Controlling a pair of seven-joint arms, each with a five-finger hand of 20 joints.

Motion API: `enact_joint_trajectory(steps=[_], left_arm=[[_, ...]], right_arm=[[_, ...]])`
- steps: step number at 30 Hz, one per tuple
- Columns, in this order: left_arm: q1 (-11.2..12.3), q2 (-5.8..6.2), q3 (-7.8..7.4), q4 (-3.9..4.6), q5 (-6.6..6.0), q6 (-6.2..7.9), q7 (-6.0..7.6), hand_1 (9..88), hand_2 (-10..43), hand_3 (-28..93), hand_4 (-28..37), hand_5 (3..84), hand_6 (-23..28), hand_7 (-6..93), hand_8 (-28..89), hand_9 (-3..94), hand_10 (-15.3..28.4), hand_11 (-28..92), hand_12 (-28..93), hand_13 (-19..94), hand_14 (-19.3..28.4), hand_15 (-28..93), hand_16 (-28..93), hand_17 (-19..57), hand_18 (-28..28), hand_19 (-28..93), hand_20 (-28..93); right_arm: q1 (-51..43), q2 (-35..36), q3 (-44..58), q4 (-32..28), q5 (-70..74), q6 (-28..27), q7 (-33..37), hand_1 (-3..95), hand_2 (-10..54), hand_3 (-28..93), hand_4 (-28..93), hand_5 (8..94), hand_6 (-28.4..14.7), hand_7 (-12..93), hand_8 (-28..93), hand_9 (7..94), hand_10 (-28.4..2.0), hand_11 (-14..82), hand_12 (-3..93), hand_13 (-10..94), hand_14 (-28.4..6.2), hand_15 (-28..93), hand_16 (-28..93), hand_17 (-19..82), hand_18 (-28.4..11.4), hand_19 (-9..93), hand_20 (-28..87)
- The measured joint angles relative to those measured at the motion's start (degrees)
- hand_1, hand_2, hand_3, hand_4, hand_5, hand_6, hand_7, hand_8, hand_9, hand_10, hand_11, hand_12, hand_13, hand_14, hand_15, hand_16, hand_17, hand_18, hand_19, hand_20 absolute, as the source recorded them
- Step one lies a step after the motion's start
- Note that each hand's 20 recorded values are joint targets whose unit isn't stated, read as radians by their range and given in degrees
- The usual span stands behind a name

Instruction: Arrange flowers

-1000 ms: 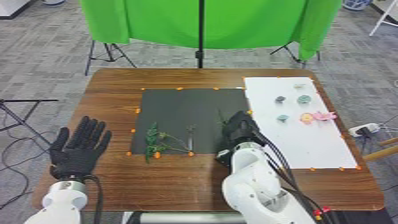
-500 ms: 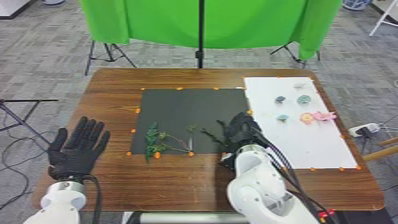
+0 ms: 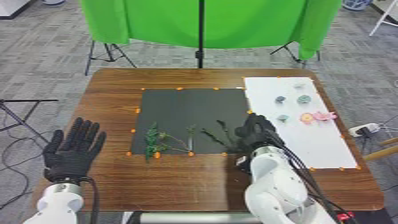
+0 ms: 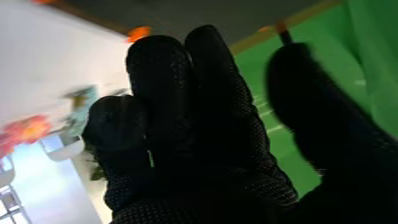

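Over the worktop (image 3: 169,185), the right hand (image 3: 257,133) is open and empty near green stems (image 3: 210,134) (left hand (image 3: 69,161) open, empty too)

Sprigs (image 3: 152,140) lie on a mat (image 3: 191,105), left of flowers (image 3: 324,116) on a sheet (image 3: 311,147).

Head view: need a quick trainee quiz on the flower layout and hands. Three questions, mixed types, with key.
1. True or false: stems are lying on the dark mat.
2. Fill in (left or right): in the head view, the pink flower is at the white sheet's ____ edge.
3. Pick one: the left hand's fingers are
a) curled round a stem
b) straight and spread
c) touching the pink flower

Key: 1 true; 2 right; 3 b
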Motion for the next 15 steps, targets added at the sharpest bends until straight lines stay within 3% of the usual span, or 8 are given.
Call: enact_joint_trajectory(steps=[4,15], left_arm=[[0.0,0.0,-0.21,-0.01,0.01,-0.03,0.01,27.1,16.3,79,-28.3,50.5,10.8,9.9,-9,43.4,15.9,21,9,33,16.2,35,-8,-6.3,13.3,37,12],[-0.1,0.03,0.29,0.07,0.08,0.02,-0.36,26.9,16.0,79,-28.3,50.0,10.6,10.0,-9,43.4,15.9,21,9,33,16.3,35,-8,-6.4,13.4,37,13]], right_arm=[[-2.0,1.2,1.4,-0.8,1.0,-3.7,0.8,40.9,4.1,86,-24,79.1,-10.0,12,2,60.0,-25.1,12.9,14.6,64,-16.7,70,18,40,-27.3,93,44],[-1.4,1.3,-1.0,-0.8,1.1,-4.9,0.3,39.8,4.7,84,-24,77.9,-9.5,12,1,60.1,-24.7,12.7,14.6,65,-16.8,67,18,40,-27.8,93,42]])
